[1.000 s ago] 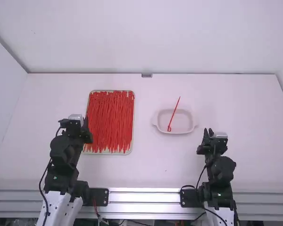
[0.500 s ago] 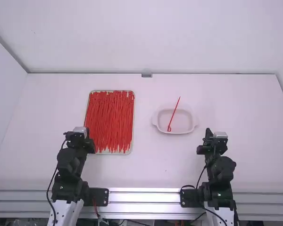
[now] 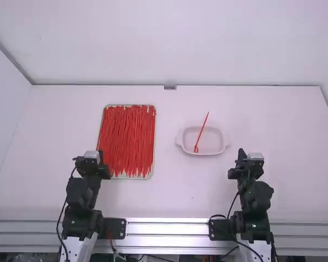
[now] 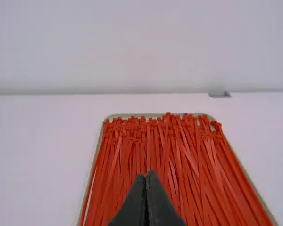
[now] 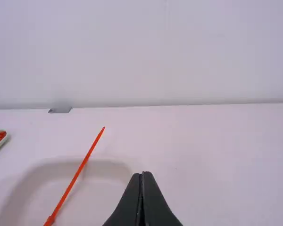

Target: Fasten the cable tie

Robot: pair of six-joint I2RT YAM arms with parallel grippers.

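Observation:
A tan tray (image 3: 105, 110) left of the table's middle holds dozens of red cable ties (image 3: 128, 139), also seen as a pile of red cable ties (image 4: 165, 155) in the left wrist view. One red cable tie (image 3: 200, 132) lies slanted in a white dish (image 3: 223, 143), its tip over the far rim; the right wrist view shows this cable tie (image 5: 78, 172) and the dish (image 5: 19, 188). My left gripper (image 3: 93, 164) sits shut at the tray's near left corner, empty (image 4: 146, 175). My right gripper (image 3: 242, 158) is shut and empty just near-right of the dish (image 5: 142, 175).
A small grey bracket (image 3: 170, 87) sits at the table's far edge by the back wall. Bare white table (image 3: 273, 120) lies right of the dish and left of the tray. A metal rail (image 3: 164, 226) runs along the near edge.
The left arm has pulled back toward its base and lowered, its gripper now at the tray's near left corner. The right arm has barely shifted.

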